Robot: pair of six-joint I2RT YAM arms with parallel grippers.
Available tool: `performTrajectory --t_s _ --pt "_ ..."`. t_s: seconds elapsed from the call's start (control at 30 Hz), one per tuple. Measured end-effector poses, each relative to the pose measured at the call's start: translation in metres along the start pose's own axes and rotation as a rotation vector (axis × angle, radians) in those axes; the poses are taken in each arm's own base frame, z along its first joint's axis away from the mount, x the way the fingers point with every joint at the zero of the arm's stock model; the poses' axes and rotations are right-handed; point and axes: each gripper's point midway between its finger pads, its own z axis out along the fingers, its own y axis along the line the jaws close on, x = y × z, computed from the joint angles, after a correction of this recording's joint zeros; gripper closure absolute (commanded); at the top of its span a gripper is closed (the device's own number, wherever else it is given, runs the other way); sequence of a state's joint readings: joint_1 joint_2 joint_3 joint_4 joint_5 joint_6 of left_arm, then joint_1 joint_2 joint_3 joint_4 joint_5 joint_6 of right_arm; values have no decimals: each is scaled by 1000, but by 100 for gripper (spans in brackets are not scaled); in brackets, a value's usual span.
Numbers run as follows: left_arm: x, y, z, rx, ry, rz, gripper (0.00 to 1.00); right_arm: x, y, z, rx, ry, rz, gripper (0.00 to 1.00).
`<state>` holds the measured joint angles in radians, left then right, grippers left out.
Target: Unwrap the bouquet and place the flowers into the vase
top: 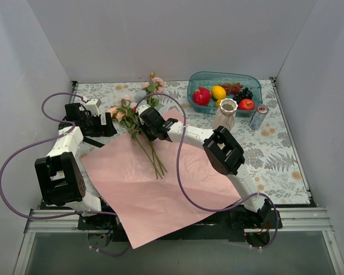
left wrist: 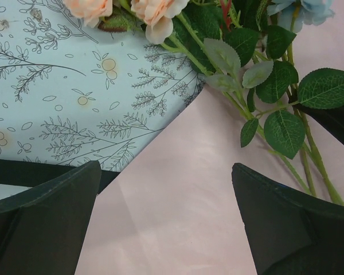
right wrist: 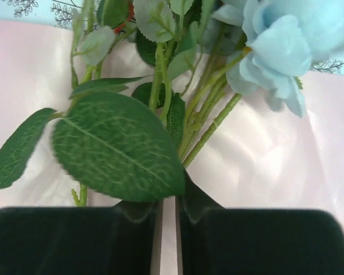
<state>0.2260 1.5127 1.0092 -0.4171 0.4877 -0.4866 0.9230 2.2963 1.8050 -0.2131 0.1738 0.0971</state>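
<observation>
Top external: flowers [top: 151, 154] straddle far edge of paper [top: 155, 197]; vase [top: 225, 114] well apart.

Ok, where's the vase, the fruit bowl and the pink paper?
vase [top: 224, 116]: top view, its white ribbed body.
fruit bowl [top: 209, 78]: top view, its teal far wall.
pink paper [top: 155, 200]: top view, a bare middle patch.

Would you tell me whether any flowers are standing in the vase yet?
No, nothing sticks out of the vase, and the flowers lie partly on the spread pink paper.
</observation>
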Motion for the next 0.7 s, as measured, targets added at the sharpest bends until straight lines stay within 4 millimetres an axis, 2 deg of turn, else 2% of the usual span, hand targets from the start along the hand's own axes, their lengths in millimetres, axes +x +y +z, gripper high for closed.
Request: performTrajectory --t_s 0.03,0.23,0.37,0.47,0.7 --pt "0 0 0 -1 0 -1 3 0 -1 0 1 0 4 99" --pt "-1 0 -2 -2 -4 1 2 -2 -8 0 14 -5 6 99" --pt "-2 0 -2 0 -8 3 3 -13 -10 -9 18 -28 -10 99" --pt "-3 -1 -3 0 -11 6 3 -33 -11 -26 20 -72 -15 99" --pt "-2 -1 -5 0 -8 3 3 -103 -16 -95 27 -253 -8 99"
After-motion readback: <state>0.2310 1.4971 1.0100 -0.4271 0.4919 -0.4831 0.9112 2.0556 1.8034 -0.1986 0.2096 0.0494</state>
